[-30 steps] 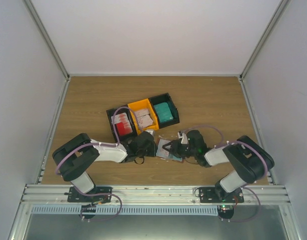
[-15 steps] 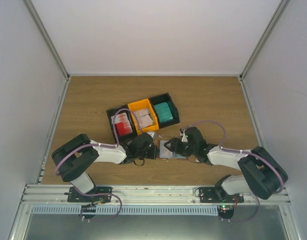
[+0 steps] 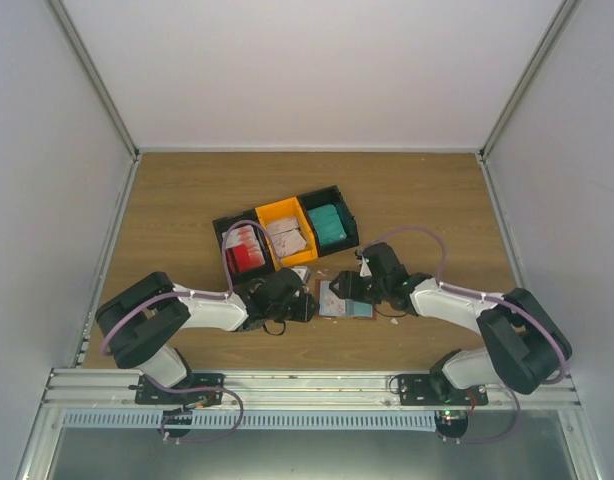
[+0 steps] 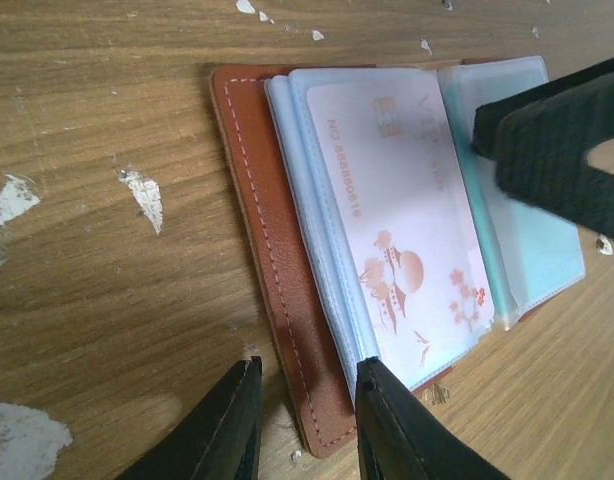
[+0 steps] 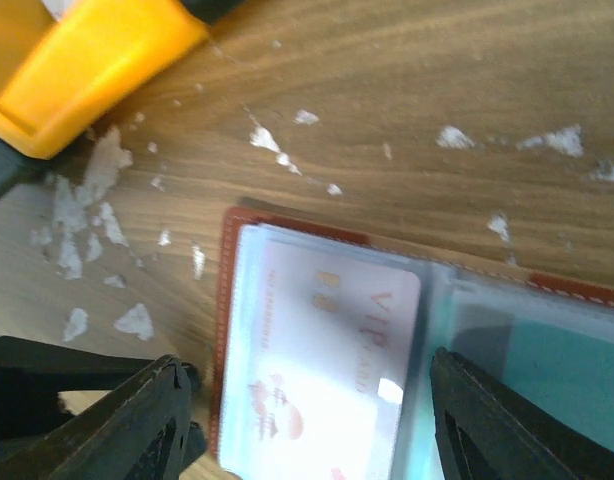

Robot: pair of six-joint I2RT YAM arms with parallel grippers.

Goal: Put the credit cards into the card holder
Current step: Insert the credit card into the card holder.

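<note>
1. The card holder [image 4: 255, 200] lies open and flat on the table, directly ahead of the left gripper [image 4: 307, 372]. Its leather near corner sits in line with the gap between the 2 fingers, and its stitched edge runs away from the jaws at a slight slant.
2. A white-pink card [image 4: 397, 220] sits in the clear sleeve on top. A teal card [image 4: 539, 262] lies in the sleeve on the far side of it from the left jaws.
3. The left jaws stand a little apart, a narrow gap. I judge that nothing is clamped, though whether a finger brushes the leather I cannot tell.
4. The right gripper [image 5: 307, 372] hangs over the same card holder from the opposite side. Its jaws are spread wide and carry nothing, and the open holder's long axis runs across from 1 finger to the other.
5. Both arms are close, and the right one is directly over the sleeves. Past its fingertips lie white scraps [image 5: 107, 170] and the orange bin [image 5: 97, 60].
6. Judgement: the next card likely falls to the right jaws, with the left at the corner to steady it.
</note>
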